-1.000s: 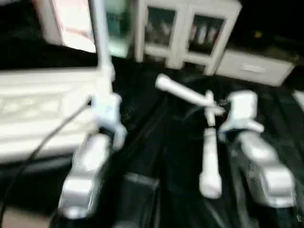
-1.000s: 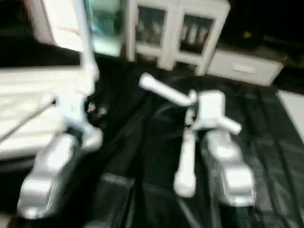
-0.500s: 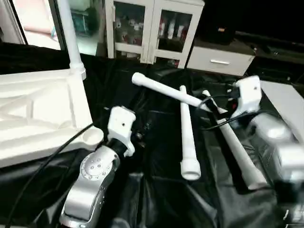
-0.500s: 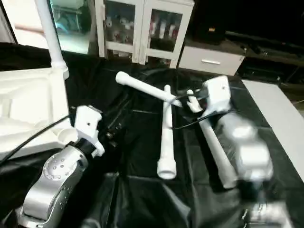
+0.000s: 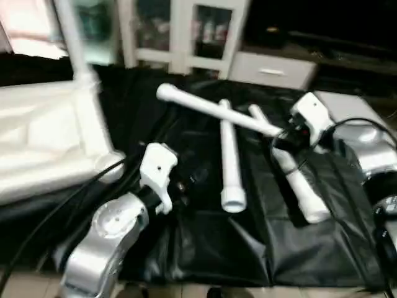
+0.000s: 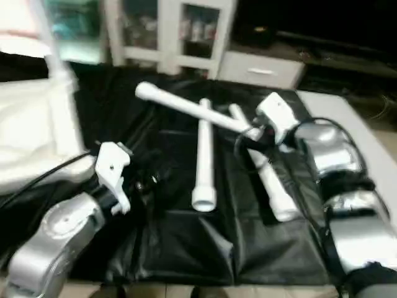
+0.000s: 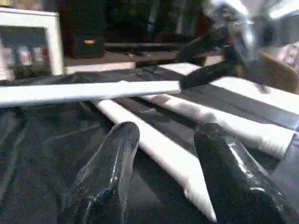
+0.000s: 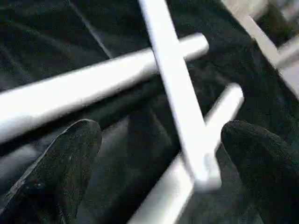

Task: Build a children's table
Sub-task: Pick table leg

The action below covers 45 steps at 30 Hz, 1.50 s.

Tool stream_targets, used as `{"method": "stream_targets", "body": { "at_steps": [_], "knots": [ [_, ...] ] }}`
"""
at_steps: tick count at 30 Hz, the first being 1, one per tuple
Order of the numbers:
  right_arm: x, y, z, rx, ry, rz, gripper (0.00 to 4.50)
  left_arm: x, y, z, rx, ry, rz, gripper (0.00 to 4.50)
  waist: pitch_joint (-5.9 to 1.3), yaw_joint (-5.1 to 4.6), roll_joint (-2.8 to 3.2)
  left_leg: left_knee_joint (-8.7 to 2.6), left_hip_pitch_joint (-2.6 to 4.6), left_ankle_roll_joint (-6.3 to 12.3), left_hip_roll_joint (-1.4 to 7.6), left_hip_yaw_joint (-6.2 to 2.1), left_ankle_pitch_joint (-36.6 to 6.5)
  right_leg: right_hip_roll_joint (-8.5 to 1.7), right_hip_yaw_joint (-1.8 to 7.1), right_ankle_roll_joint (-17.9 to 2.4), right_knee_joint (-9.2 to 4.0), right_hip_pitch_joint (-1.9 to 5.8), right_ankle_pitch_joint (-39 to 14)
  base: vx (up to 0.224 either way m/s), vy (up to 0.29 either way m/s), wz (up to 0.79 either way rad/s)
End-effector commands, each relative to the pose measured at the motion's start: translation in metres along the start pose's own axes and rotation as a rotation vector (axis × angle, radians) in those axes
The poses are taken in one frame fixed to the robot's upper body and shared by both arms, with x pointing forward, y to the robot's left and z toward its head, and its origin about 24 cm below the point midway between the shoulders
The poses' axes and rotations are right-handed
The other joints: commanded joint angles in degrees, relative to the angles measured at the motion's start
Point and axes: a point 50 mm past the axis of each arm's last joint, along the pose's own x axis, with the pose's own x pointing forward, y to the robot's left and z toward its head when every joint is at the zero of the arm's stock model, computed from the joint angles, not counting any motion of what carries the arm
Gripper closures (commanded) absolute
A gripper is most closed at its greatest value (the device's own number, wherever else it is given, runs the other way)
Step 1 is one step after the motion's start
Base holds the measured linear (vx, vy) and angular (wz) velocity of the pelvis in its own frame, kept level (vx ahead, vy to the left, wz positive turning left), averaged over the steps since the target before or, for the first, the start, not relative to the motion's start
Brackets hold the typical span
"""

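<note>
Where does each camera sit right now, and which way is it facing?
Head stereo pair: on the head, looking down over both silver forearms at three loose legs on the black sheet, table top at left.
Left wrist: along the left claw, toward the legs and the right claw.
Right wrist: along the open right claw, onto the crossed legs.
Shared: the crossing leg.

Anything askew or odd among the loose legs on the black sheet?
Yes. Two legs lie roughly side by side, but the third leg lies askew across their far ends, making an untidy pile. The open right claw is at that crossing. Nothing looks damaged.
</note>
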Motion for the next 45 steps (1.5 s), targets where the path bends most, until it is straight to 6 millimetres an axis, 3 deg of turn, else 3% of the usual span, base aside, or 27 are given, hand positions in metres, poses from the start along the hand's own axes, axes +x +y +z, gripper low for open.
{"method": "stream_targets", "body": {
  "at_steps": [1,3,4,5,8,9,10,11,12,13,14,15,18,20,28,30,32,33,34,35,36,39,41,42,43,44,45],
  "knots": [
    [-0.001,-0.007,0.008,-0.027,-0.022,-0.049,0.00,0.001,-0.006,0.006,0.005,-0.002,-0.045,2.16,-3.22,-0.25,-1.75,-0.23,0.51,0.21,-2.16,-3.00,-3.9,-7.11,5.65,0.4,-13.44,3.62,-56.8,0.009,-0.089,0.06],
    [-0.002,-0.011,0.015,0.011,-0.084,-0.080,0.00,0.000,-0.004,0.009,0.021,-0.008,0.003,2.16,-3.72,-0.08,-1.02,-7.41,5.17,1.56,0.82,-0.71,-16.7,0.40,0.64,-10.7,-8.45,1.55,-17.5,-0.021,-0.084,0.16],
    [-0.002,-0.012,0.017,0.024,-0.104,-0.086,0.00,-0.001,-0.003,0.010,0.026,-0.011,0.022,2.16,-3.56,-0.46,-0.71,-8.34,4.36,2.91,1.30,-0.57,-17.2,0.59,0.12,-13.0,-8.11,2.56,-10.5,-0.133,-0.089,0.27],
    [-0.002,-0.011,0.019,0.072,-0.167,-0.097,0.00,-0.001,0.001,0.008,0.028,-0.002,0.095,2.16,-2.80,-0.58,-0.59,-9.01,3.77,4.01,1.85,0.20,-18.1,0.30,-0.12,-14.2,-9.33,3.01,-8.0,-0.133,-0.089,0.27],
    [-0.005,-0.012,0.021,0.229,-0.394,-0.272,0.00,-0.004,0.014,-0.002,0.039,0.021,0.331,2.16,-1.09,-1.59,0.00,-9.06,5.66,0.61,2.23,-0.17,-31.6,0.50,-3.04,-5.6,-12.85,1.20,-26.8,-0.109,-0.001,0.08],
    [-0.006,-0.012,0.020,0.267,-0.431,-0.322,0.00,-0.006,0.015,-0.003,0.049,0.017,0.360,2.16,-1.18,-2.74,1.02,-9.78,6.44,0.00,2.69,-0.80,-36.8,1.73,-6.65,-1.7,-14.84,1.84,-28.5,-0.090,0.011,0.00],
    [-0.006,-0.004,0.017,0.323,-0.476,-0.356,0.00,-0.007,0.018,-0.004,0.046,0.018,0.418,2.16,-1.33,-1.14,3.80,-15.19,-0.06,-1.07,5.90,-0.77,-44.3,1.54,-7.55,-4.4,-1.79,8.46,-12.7,-0.133,0.019,-0.02],
    [-0.007,0.008,0.014,0.340,-0.505,-0.362,0.00,-0.007,0.022,-0.002,0.054,-0.007,0.478,2.16,-0.15,2.84,3.33,-16.99,-2.58,-2.06,5.83,2.60,-48.5,1.49,-7.51,-5.8,2.60,7.61,-3.6,-0.133,0.019,-0.02],
    [-0.009,0.018,0.012,0.347,-0.521,-0.363,0.00,-0.008,0.025,-0.001,0.051,-0.025,0.526,2.16,-0.77,2.76,3.19,-16.92,-1.04,-1.10,5.92,2.42,-46.3,1.31,-4.78,-4.6,3.06,7.73,-7.3,-0.089,-0.040,0.05],
    [-0.012,0.037,0.009,0.360,-0.531,-0.353,0.00,-0.006,0.028,0.001,0.026,-0.049,0.558,2.16,-1.42,2.80,0.14,-10.08,4.92,-4.67,3.17,1.18,-33.9,-2.91,0.39,0.6,-7.12,3.08,-34.9,0.036,-0.115,-0.04],
    [-0.012,0.037,0.009,0.360,-0.531,-0.353,0.00,-0.006,0.028,0.002,0.025,-0.050,0.558,2.16,-1.96,2.08,-0.97,-2.37,4.99,-3.67,1.36,0.20,-18.7,-7.42,0.72,1.3,-13.88,1.18,-59.4,0.052,-0.130,-0.17],
    [-0.016,0.058,0.005,0.352,-0.514,-0.353,0.00,-0.004,0.030,0.005,0.006,-0.077,0.568,2.16,-2.70,2.80,-0.75,-5.63,1.46,-2.82,1.62,-1.14,-7.3,-6.94,0.91,0.4,-12.79,5.18,-54.0,0.043,-0.072,-0.20],
    [-0.020,0.077,0.000,0.372,-0.487,-0.361,0.00,0.002,0.032,0.008,0.043,-0.075,0.567,2.16,-4.24,3.08,1.86,-9.39,1.09,-3.19,2.94,-0.99,-1.3,-2.30,-0.97,-4.6,-8.87,5.87,-17.0,0.000,0.000,0.00],
    [-0.024,0.088,-0.002,0.412,-0.487,-0.361,0.00,0.004,0.032,0.010,0.059,-0.082,0.557,2.16,-2.72,1.64,2.68,-10.83,0.74,-4.87,2.60,-1.01,-19.8,-2.11,-1.27,-4.1,-10.26,4.69,-26.7,-0.053,0.039,-0.06],
    [-0.037,0.102,0.003,0.502,-0.469,-0.396,0.00,0.008,0.037,0.011,0.056,-0.099,0.549,2.16,-2.22,-1.61,4.67,-13.11,4.70,-4.33,3.25,-2.86,-42.8,0.45,-5.47,-3.4,-12.49,7.78,-28.9,0.011,0.072,-0.19],
    [-0.039,0.100,0.010,0.504,-0.488,-0.396,0.00,0.009,0.036,0.012,0.067,-0.099,0.545,2.16,-1.42,-1.72,5.61,-17.07,4.63,-5.02,4.94,-1.96,-53.2,1.46,-6.13,-5.2,-6.41,9.39,-19.7,0.034,0.074,-0.19],
    [-0.040,0.099,0.012,0.499,-0.499,-0.395,0.00,0.009,0.036,0.012,0.068,-0.101,0.545,2.16,-0.95,-1.28,4.55,-18.09,4.46,-4.53,5.30,0.00,-54.4,1.01,-4.82,-5.2,-3.87,9.89,-19.5,0.000,0.000,0.00],
    [-0.041,0.099,0.014,0.501,-0.506,-0.390,0.00,0.010,0.036,0.012,0.069,-0.101,0.544,2.16,-0.79,-1.10,2.84,-13.42,7.68,-4.57,2.78,2.53,-49.3,0.99,-4.42,-4.4,-10.34,6.31,-35.6,0.071,-0.055,0.04],
    [-0.041,0.100,0.016,0.499,-0.514,-0.380,0.00,0.009,0.036,0.012,0.071,-0.102,0.545,2.16,0.46,-1.94,1.82,-6.24,12.42,-5.11,0.27,3.59,-43.0,0.54,-6.90,-2.0,-18.14,0.61,-50.9,0.092,-0.050,-0.01],
    [-0.042,0.101,0.018,0.500,-0.514,-0.376,0.00,0.009,0.036,0.012,0.074,-0.103,0.545,2.16,-0.92,-1.38,0.91,-1.11,8.45,-0.92,-0.60,2.01,-23.4,-6.48,-2.64,0.3,-19.08,6.17,-61.2,0.092,-0.050,-0.01],
    [-0.042,0.102,0.019,0.502,-0.514,-0.372,0.00,0.009,0.036,0.012,0.074,-0.103,0.545,2.16,-1.85,0.97,1.97,-2.87,1.60,1.65,0.71,-0.05,-12.0,-10.19,1.67,-0.9,-16.72,14.15,-58.3,0.171,0.025,-0.24],
    [-0.042,0.103,0.021,0.504,-0.507,-0.368,0.00,0.008,0.036,0.012,0.073,-0.106,0.549,2.16,-3.68,-0.28,4.47,-10.85,5.66,2.30,1.83,-1.65,-6.9,-0.81,-3.39,-9.0,-10.93,12.42,-19.7,0.154,0.013,-0.04],
    [-0.041,0.103,0.021,0.504,-0.506,-0.364,0.00,0.009,0.036,0.012,0.075,-0.106,0.549,2.16,-3.72,-2.60,4.54,-12.21,11.33,4.82,4.42,-4.91,-10.2,0.89,-4.69,-10.4,-7.09,7.63,-9.6,0.175,0.005,0.02],
    [-0.041,0.103,0.021,0.504,-0.506,-0.364,0.00,0.009,0.036,0.012,0.075,-0.106,0.549,2.16,-3.83,-4.35,3.91,-12.33,15.51,10.45,7.23,-7.73,-14.6,-0.13,-4.14,-9.2,-3.09,2.91,-2.0,0.209,-0.002,0.12],
    [-0.041,0.104,0.022,0.501,-0.507,-0.360,0.00,0.008,0.037,0.012,0.076,-0.105,0.549,2.16,-3.97,-4.54,3.43,-12.14,15.42,13.29,7.13,-7.79,-12.9,-0.88,-3.56,-8.4,-2.89,2.49,0.2,0.195,-0.029,0.13],
    [-0.041,0.103,0.023,0.500,-0.507,-0.359,0.00,0.008,0.037,0.011,0.077,-0.105,0.549,2.16,-3.65,-4.09,1.99,-10.78,13.29,15.48,3.60,-4.04,-11.9,-2.43,-1.87,-10.1,-6.00,4.10,3.0,0.195,-0.029,0.13],
    [-0.041,0.103,0.023,0.500,-0.508,-0.358,0.00,0.008,0.037,0.011,0.076,-0.105,0.548,2.16,-4.44,-1.26,-0.53,-5.08,5.45,14.60,-4.82,0.62,-11.9,-3.87,4.82,-14.7,-9.80,13.83,-1.6,0.198,-0.043,0.14]
  ]
}}
